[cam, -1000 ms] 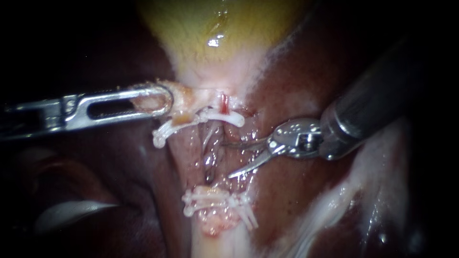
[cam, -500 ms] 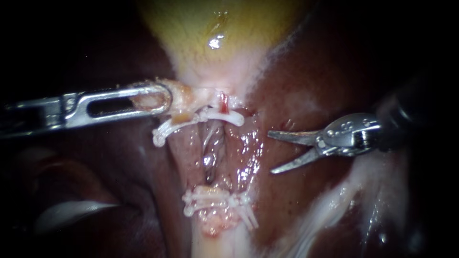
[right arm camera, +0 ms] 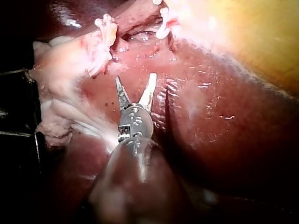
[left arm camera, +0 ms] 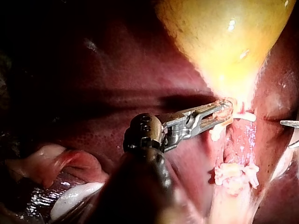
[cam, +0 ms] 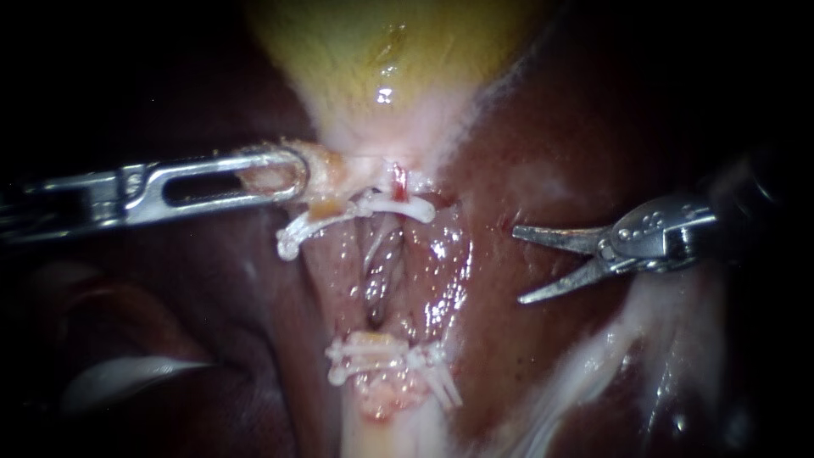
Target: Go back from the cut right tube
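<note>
Two thin curved steel blades of my right instrument [cam: 519, 265] stand spread, gripping nothing, over the dark red liver [cam: 543, 153]. Ahead of their tips, not touching them, sits the cut right tube [cam: 397, 181], a short red stump at a white plastic clip [cam: 407, 208]. My left instrument [cam: 287, 176], with slotted steel jaws, pinches pale tissue [cam: 326, 174] at the neck of the yellow-green gallbladder [cam: 381, 42].

— What does the left tool [cam: 292, 174] look like?
— Bright silver metal, long and flat, with a slot-shaped window and a small rivet by the hinge. Its shaft is dark.
— And the right tool [cam: 517, 264]?
— Two thin, pointed, slightly curved silver blades on a rounded, dimpled steel hub, then a dark shaft.
</note>
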Tool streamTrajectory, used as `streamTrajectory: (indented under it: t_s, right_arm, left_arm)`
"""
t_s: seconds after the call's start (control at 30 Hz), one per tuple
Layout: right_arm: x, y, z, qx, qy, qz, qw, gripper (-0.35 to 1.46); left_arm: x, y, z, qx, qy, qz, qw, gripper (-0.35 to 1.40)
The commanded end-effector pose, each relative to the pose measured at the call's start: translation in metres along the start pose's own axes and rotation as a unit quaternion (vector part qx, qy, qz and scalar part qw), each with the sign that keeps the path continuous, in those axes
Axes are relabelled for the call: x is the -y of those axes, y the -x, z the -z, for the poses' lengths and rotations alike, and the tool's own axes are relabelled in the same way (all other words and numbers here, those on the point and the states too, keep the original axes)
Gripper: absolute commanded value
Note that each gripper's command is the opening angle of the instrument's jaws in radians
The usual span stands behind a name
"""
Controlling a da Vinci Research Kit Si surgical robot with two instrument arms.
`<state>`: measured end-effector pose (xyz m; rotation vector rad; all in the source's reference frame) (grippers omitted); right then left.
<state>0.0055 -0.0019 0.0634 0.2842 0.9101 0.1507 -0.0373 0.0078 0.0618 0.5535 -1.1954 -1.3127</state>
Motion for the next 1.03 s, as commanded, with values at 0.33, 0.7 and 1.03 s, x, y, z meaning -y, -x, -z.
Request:
streamTrajectory:
  t_s: [0.33, 0.7, 1.03]
  right_arm:
    - [0.0002, 0.0000, 0.0001, -0.001, -0.001, 0.000, 1.0000, 1.45]
    - [0.0001, 0.0001, 0.0004, -0.001, -0.002, 0.000, 1.0000, 1.45]
    - [0.0000, -0.0001, 0.0005, -0.002, -0.001, -0.001, 1.0000, 1.45]
  left_arm:
    - [-0.0036, -0.0022, -0.0040, -0.013, 0.016, 0.003, 0.9998, -0.35]
    - [-0.0049, -0.0043, -0.0076, -0.027, 0.018, 0.006, 0.9994, -0.35]
    - [-0.0046, -0.0042, -0.0073, -0.028, 0.018, 0.007, 0.9994, -0.35]
